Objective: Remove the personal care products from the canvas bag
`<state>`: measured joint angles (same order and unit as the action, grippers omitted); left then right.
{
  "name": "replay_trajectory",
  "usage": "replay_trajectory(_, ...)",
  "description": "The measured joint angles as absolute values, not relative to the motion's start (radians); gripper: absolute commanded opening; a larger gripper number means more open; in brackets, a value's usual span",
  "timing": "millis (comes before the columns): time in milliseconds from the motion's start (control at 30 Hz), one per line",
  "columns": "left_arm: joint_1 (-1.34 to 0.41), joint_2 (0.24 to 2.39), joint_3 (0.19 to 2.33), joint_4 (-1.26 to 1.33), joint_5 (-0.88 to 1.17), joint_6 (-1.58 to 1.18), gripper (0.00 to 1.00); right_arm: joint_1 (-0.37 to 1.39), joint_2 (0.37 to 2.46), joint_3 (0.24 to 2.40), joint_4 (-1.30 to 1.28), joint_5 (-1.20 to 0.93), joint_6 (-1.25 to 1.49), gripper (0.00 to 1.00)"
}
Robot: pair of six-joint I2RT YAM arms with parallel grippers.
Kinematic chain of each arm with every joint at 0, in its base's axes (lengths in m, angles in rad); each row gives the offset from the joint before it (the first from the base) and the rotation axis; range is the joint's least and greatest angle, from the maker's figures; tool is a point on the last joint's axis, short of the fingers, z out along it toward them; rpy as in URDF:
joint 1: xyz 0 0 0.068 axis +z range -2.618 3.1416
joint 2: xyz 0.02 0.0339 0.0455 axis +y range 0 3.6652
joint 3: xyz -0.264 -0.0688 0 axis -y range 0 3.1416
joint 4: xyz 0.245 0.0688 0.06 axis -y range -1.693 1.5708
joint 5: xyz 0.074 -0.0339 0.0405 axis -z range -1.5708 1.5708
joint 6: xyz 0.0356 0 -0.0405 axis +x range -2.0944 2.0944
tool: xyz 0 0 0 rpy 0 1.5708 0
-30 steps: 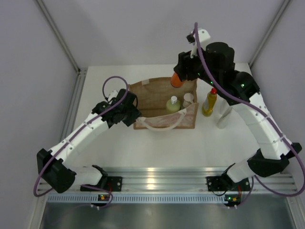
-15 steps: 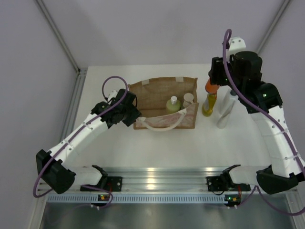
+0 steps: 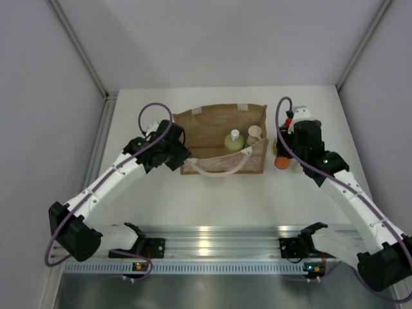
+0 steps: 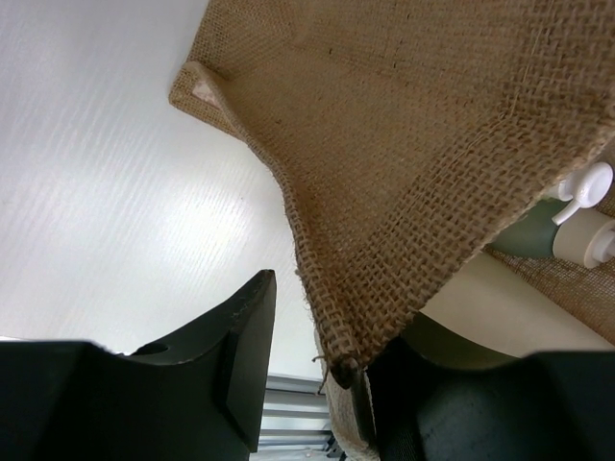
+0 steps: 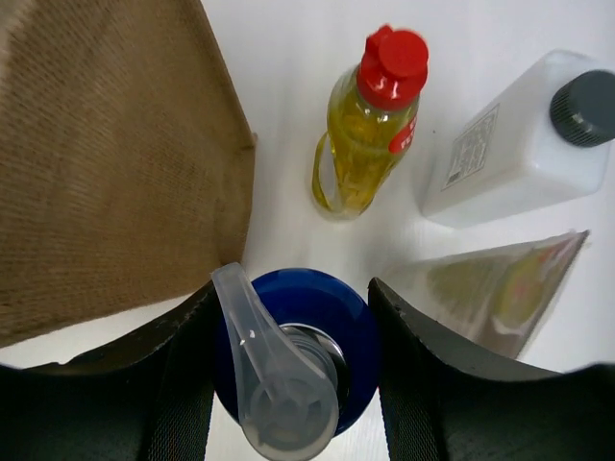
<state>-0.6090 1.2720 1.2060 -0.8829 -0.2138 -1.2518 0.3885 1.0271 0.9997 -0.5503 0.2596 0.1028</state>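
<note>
Your right fingers clamp the orange bottle upright by its blue top, centre right of the overhead frame, outside the canvas bag and just beside the yellow bottle. The desk lies straight below. Your left fingers stand apart around the bag's rim.

Canvas bag: one

Bottles in all: five, by our count

Bottles inside the bag: two, as we see them: the pale green pump bottle and the grey-green bottle with white cap

Bottles outside the bag: three: the yellow bottle with red cap, the white bottle with grey cap and the orange bottle with blue top

Robot arms: two, the left arm and the right arm
</note>
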Motion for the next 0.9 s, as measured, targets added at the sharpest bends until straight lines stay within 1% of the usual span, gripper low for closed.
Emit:
replay_trajectory(233, -0.609, 1.272, 1.206, -0.883, -0.183, -1.238, 0.45, 0.376, 0.999, 0.732, -0.349, 0.255, 0.134, 0.0)
replay_trajectory(400, -0.609, 1.272, 1.211, -0.883, -0.169, -1.229, 0.44, 0.369, 0.998, 0.626, -0.266, 0.252, 0.152, 0.0)
replay_trajectory(433, -0.609, 1.272, 1.211, -0.883, -0.167, -1.226, 0.44, 0.368, 0.999, 0.618, -0.245, 0.251, 0.156, 0.03)
replay_trajectory(467, -0.609, 1.272, 1.213, -0.883, -0.163, -1.223, 0.44, 0.368, 0.999, 0.607, -0.222, 0.248, 0.16, 0.11)
replay_trajectory(500, -0.609, 1.272, 1.216, -0.883, -0.16, -1.221, 0.44, 0.368, 0.996, 0.598, -0.205, 0.249, 0.162, 0.36)
replay_trajectory(567, -0.608, 1.272, 1.226, -0.883, -0.155, -1.211, 0.44, 0.368, 0.993, 0.588, -0.186, 0.249, 0.17, 0.57)
replay_trajectory(600, -0.608, 1.272, 1.231, -0.883, -0.154, -1.205, 0.44, 0.368, 0.988, 0.584, -0.183, 0.25, 0.176, 0.77)
replay_trajectory(633, -0.608, 1.272, 1.236, -0.883, -0.153, -1.201, 0.44, 0.368, 0.981, 0.582, -0.186, 0.25, 0.187, 0.85)
replay_trajectory(667, -0.608, 1.272, 1.24, -0.883, -0.152, -1.198, 0.44, 0.368, 0.973, 0.583, -0.186, 0.252, 0.19, 0.89)
replay_trajectory(733, -0.608, 1.272, 1.244, -0.883, -0.148, -1.192, 0.43, 0.368, 0.949, 0.596, -0.194, 0.255, 0.187, 0.9)
replay_trajectory(833, -0.608, 1.272, 1.244, -0.883, -0.142, -1.177, 0.41, 0.368, 0.925, 0.671, -0.227, 0.266, 0.179, 0.9)
replay_trajectory(900, -0.608, 1.272, 1.244, -0.883, -0.135, -1.164, 0.4, 0.368, 0.915, 0.757, -0.264, 0.279, 0.173, 0.89)
